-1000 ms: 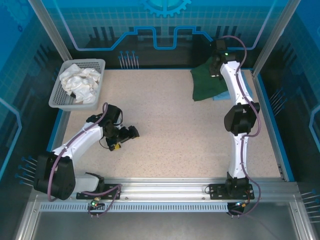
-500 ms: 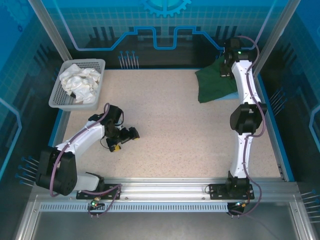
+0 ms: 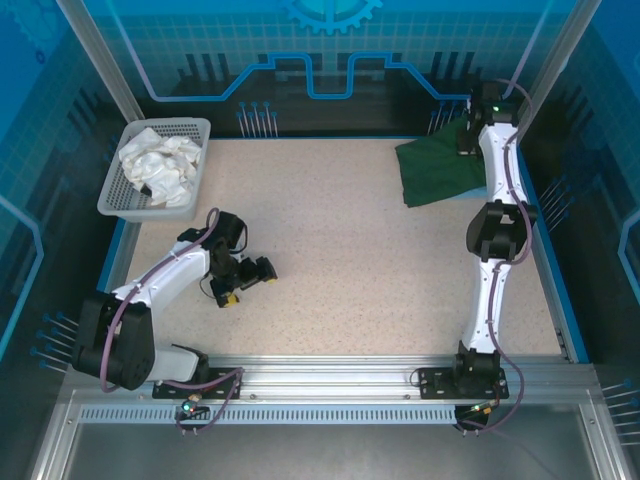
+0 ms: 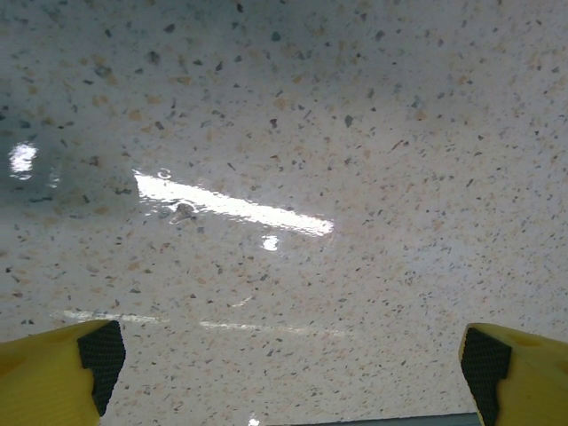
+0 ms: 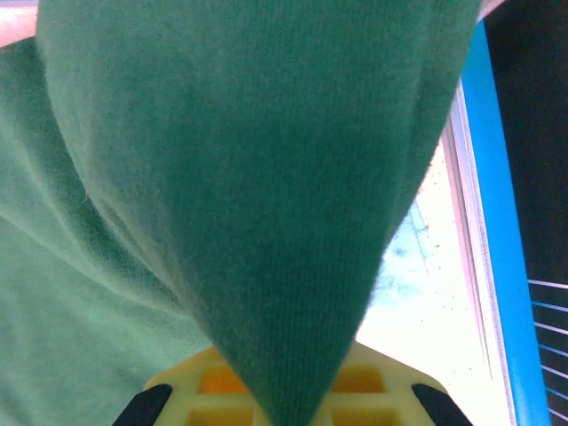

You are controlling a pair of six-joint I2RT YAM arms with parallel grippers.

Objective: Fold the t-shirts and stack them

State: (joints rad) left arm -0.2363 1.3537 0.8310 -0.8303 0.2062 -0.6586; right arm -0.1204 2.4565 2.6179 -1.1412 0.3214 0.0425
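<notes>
A dark green t-shirt (image 3: 435, 170) lies spread out smooth at the table's far right corner. One end of it is lifted toward my right gripper (image 3: 468, 138). In the right wrist view the green cloth (image 5: 248, 177) hangs in a taut cone that narrows into my right gripper (image 5: 288, 410), which is shut on it. My left gripper (image 3: 247, 281) hovers low over the bare table at the near left, far from the shirt. In the left wrist view it (image 4: 293, 373) stands wide open, its yellow fingertips (image 4: 62, 368) at the frame's two lower corners and nothing between them.
A white mesh basket (image 3: 112, 195) holding crumpled white cloth (image 3: 160, 165) stands at the far left corner. A blue raised rim (image 3: 545, 260) runs along the table's right edge, close beside the right arm. Speckled tabletop (image 3: 340, 260) stretches between the two arms.
My right arm has swung further toward the far right corner, pulling the green t-shirt that way with it. The left arm has barely moved.
</notes>
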